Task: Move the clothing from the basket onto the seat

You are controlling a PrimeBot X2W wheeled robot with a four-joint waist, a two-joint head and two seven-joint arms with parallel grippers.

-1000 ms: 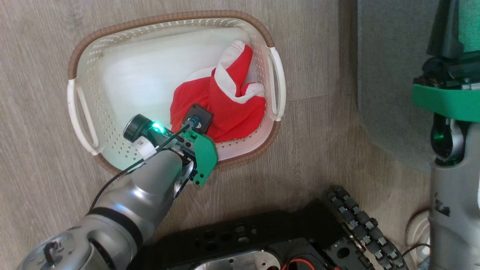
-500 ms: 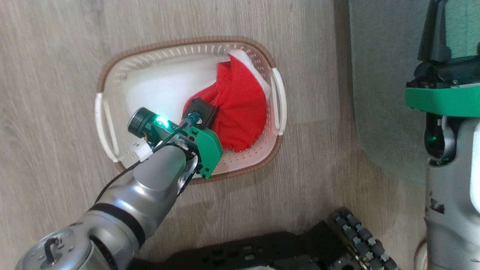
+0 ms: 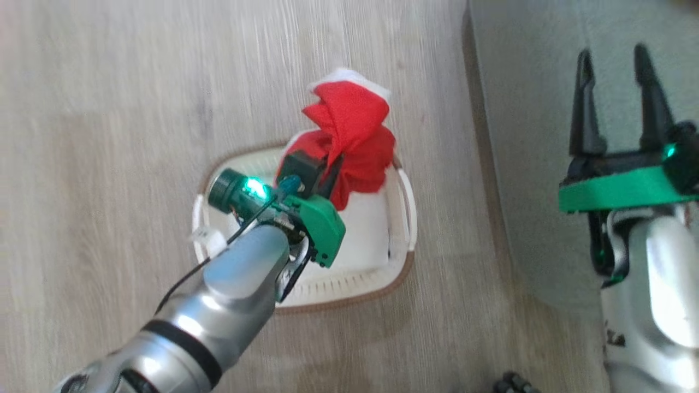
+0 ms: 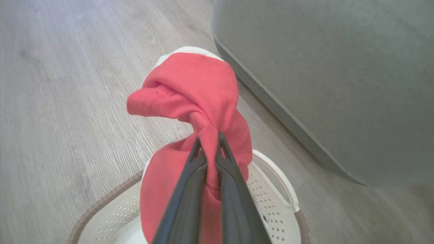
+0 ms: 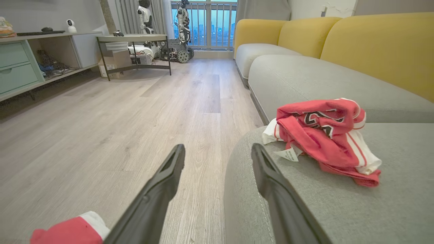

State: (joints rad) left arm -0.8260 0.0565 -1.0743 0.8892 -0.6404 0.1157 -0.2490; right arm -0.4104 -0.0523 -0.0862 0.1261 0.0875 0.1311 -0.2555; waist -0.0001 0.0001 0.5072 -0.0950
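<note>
Lifting now: we have the red garment (image 4: 190, 88) pinched in the left gripper (image 4: 208, 140), its fingers squeezed narrow on the cloth, which bunches above the tips and drapes beneath them. A second ago it lay crumpled in the basket with the gripper pressed into it. Now it hangs clear, with the basket (image 3: 338, 286) on the floor below the gripper and what we see of its inside bare. Our head camera has swung too, so the basket itself hasn't moved. The seat (image 4: 322, 67) lies just to the gripper's right, with another red garment (image 5: 322, 135) already on it. Our right gripper (image 3: 612, 52) stands wide and empty by the cushion's edge. We judge the carry across comes next.
</note>
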